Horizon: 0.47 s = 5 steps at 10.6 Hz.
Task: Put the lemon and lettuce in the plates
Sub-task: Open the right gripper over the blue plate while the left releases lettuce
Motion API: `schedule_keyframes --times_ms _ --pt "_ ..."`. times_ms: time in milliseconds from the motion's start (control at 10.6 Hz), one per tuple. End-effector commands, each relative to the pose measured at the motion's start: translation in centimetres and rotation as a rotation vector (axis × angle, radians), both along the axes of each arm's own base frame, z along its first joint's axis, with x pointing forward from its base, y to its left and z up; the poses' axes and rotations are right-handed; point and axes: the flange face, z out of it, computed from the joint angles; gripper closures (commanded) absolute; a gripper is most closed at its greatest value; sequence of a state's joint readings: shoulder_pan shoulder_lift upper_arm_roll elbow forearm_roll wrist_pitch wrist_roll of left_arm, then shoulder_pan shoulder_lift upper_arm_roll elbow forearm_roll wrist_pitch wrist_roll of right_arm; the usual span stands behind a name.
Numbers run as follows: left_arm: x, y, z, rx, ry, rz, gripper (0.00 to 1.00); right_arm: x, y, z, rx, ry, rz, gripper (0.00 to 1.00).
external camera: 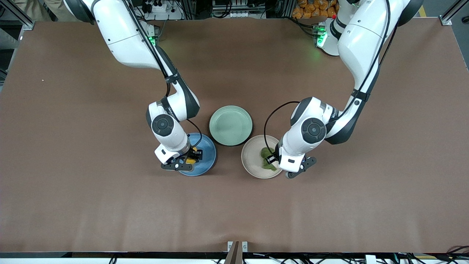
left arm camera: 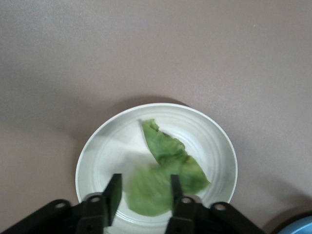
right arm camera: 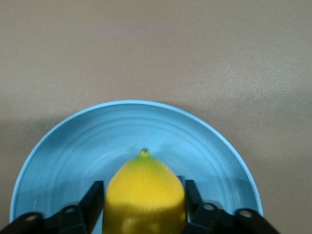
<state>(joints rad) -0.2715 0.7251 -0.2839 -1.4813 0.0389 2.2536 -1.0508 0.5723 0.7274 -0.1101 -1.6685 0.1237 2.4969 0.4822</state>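
The yellow lemon [right arm camera: 145, 195] sits between the fingers of my right gripper [right arm camera: 144, 191], which is opening around it low over the blue plate [right arm camera: 97, 141]. In the front view the lemon [external camera: 190, 160] and right gripper [external camera: 192, 157] are over the blue plate [external camera: 208, 154]. The green lettuce [left arm camera: 168, 156] lies in the beige plate [left arm camera: 214, 141]. My left gripper [left arm camera: 145, 189] is open just above it, with its fingers apart on either side of the leaf's end. In the front view the lettuce [external camera: 266, 157] shows beside the left gripper [external camera: 274, 161] on the beige plate [external camera: 253, 154].
A mint-green plate [external camera: 231, 125] stands empty between the two arms, farther from the front camera than the blue and beige plates. Brown table [external camera: 110, 205] surface spreads all around the three plates.
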Motion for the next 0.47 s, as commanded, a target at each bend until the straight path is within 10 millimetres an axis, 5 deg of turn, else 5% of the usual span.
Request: schedule_keyframes --times_ms 0,376 --pt "0.7 1.4 1.2 0.021 -0.025 -0.005 0.00 0.6 0.2 0.7 0.006 -0.013 -0.025 0.00" --pt "2.2 4.7 4.3 0.099 -0.101 -0.073 0.00 2.6 -0.5 4.9 -0.015 0.054 -0.031 0.00"
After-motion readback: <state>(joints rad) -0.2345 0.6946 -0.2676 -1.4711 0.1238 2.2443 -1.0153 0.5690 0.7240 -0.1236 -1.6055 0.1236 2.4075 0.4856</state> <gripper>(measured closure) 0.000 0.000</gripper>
